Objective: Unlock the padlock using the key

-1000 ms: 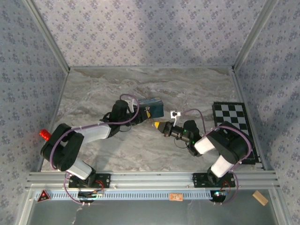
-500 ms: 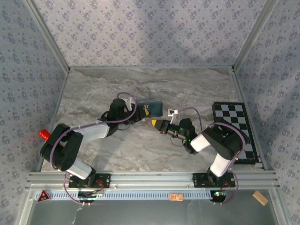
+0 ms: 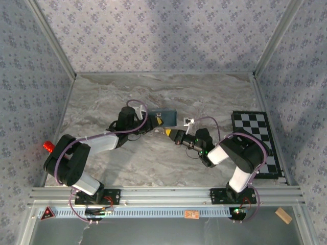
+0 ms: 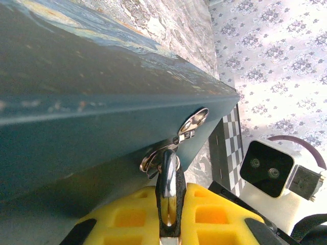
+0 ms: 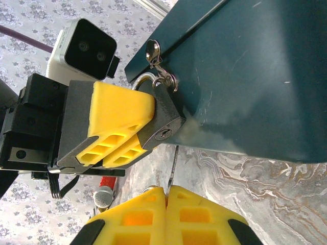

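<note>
My left gripper [image 4: 168, 217] is clamped on the padlock [image 5: 164, 120], which hangs from the ring [image 5: 162, 77] on the side of the blue box [image 5: 245, 76]. I judge this grip steadies it and turns the keyhole [image 5: 162, 134] toward my right gripper [image 5: 164, 204]. That gripper's 2 fingers are pressed together near the keyhole, not touching it. Whether a key sits between them I cannot tell. The box rests shut on the counter [image 5: 245, 178], its contents hidden.

The surface [image 3: 204, 92] has a grey marble pattern. A dark blue box [image 3: 166, 118] rests on it near the middle, and a black-and-white checkerboard [image 3: 253, 125] lies flat by its right edge.
</note>
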`<state>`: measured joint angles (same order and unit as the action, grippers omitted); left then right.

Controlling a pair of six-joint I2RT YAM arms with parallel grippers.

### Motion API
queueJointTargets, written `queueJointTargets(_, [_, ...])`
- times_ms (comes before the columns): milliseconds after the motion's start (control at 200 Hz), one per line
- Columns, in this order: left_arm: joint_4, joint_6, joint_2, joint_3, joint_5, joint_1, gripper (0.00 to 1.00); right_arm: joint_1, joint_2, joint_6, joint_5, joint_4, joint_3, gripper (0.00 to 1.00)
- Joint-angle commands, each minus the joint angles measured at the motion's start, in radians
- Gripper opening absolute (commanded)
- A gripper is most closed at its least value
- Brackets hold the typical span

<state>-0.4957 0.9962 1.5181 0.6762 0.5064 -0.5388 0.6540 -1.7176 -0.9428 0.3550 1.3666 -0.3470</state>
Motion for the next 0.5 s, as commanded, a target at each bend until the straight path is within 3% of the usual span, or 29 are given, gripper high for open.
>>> queueJointTargets(0, [-0.094, -0.002, -0.047, 0.008, 0.032, 0.01, 0.0, -0.004, 0.01, -0.014, -0.014, 0.027, -0.008, 0.0])
queueJointTargets(495, [-0.152, 0.025, -0.028, -0.013, 0.034, 0.012, 0.0, -0.012, 0.041, -0.044, -0.008, 0.028, -0.026, 0.0])
